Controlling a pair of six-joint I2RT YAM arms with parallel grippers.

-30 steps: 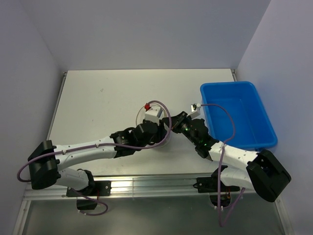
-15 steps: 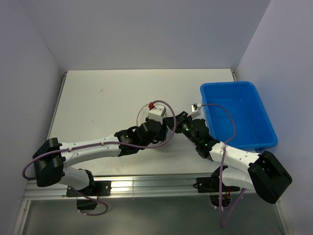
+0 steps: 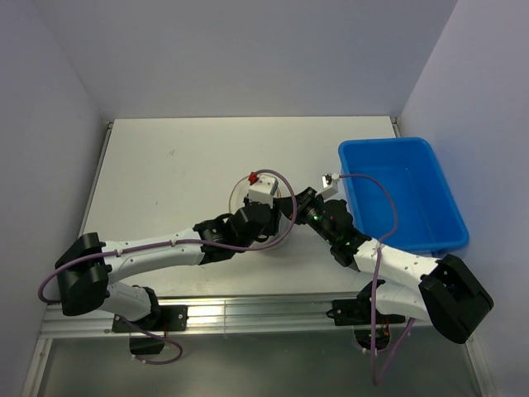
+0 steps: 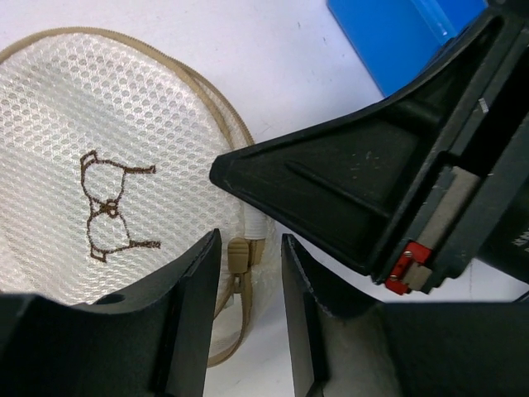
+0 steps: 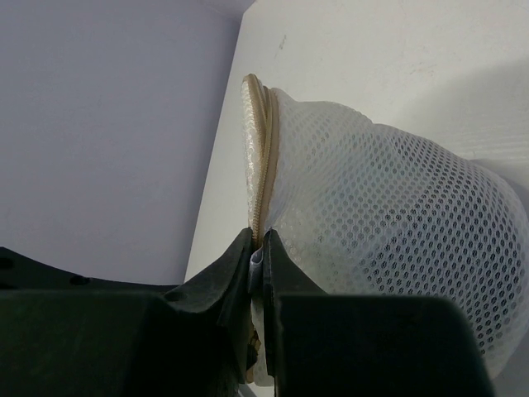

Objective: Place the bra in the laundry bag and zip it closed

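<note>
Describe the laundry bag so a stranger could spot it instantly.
On the white table, look just left of the blue bin, near the middle. The laundry bag is the small round pouch of cream mesh there, rimmed by a tan zip. Nothing else carries its brown bra outline.

My count: ones and twos

I see one laundry bag (image 4: 83,107), with one small dark drawing (image 4: 107,207) on its lid and one tan zip pull (image 4: 240,256) at its rim. Two grippers meet at the bag: one left gripper (image 4: 250,248) and one right gripper (image 5: 258,244). One blue bin (image 3: 409,194) sits right of the bag. One table (image 3: 165,182) lies under it.
</note>
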